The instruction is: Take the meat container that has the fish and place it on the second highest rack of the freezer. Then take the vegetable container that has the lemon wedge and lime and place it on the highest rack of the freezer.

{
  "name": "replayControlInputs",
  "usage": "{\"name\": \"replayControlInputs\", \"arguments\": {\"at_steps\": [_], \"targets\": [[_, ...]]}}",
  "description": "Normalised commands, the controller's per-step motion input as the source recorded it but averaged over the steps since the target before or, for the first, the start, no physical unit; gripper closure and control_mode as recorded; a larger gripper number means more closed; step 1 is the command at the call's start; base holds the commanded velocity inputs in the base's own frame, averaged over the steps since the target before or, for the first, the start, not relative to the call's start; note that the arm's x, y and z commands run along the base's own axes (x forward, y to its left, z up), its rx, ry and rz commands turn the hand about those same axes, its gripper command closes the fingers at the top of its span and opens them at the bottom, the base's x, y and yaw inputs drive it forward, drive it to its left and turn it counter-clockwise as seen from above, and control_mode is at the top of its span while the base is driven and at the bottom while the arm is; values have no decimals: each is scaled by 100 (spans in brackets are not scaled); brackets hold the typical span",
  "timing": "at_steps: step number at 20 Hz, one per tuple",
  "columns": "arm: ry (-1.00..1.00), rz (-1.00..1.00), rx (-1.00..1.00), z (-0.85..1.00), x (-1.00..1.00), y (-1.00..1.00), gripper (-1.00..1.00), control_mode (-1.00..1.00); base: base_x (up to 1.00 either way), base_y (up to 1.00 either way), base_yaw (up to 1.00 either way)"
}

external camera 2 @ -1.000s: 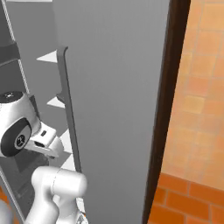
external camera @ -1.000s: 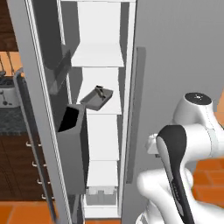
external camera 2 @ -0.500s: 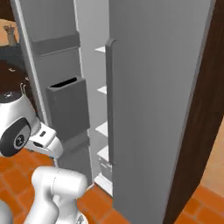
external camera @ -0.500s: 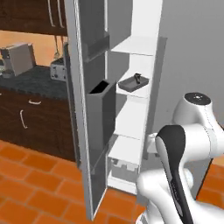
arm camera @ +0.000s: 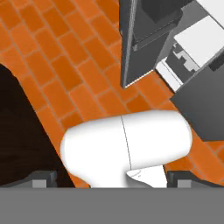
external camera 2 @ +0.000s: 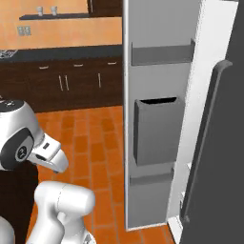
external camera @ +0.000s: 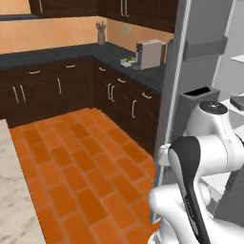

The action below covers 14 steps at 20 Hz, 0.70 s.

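Tool (arm camera: 111, 178) open, aimed down at brick floor (arm camera: 65, 65); empty.

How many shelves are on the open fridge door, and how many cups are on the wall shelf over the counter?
Door shelves: 3
Cups: 2
Total: 5

Freezer (external camera 2: 157, 119): door swung wide open, grey bins on its inner face. Dark low container (external camera: 238, 101) sits flat on a white rack (external camera: 239, 111) inside, cut by right edge of left base view; contents not discernible
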Motion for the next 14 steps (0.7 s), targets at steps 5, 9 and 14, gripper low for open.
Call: {"name": "replayControlInputs", "arguments": {"at_steps": [5, 9, 14], "targets": [[0, 0, 0, 0, 0, 0, -100, 100, 68, 47, 63], [0, 0, 0, 0, 0, 0, -100, 100, 100, 37, 12], [0, 0, 0, 0, 0, 0, -100, 100, 100, 14, 0]]}}
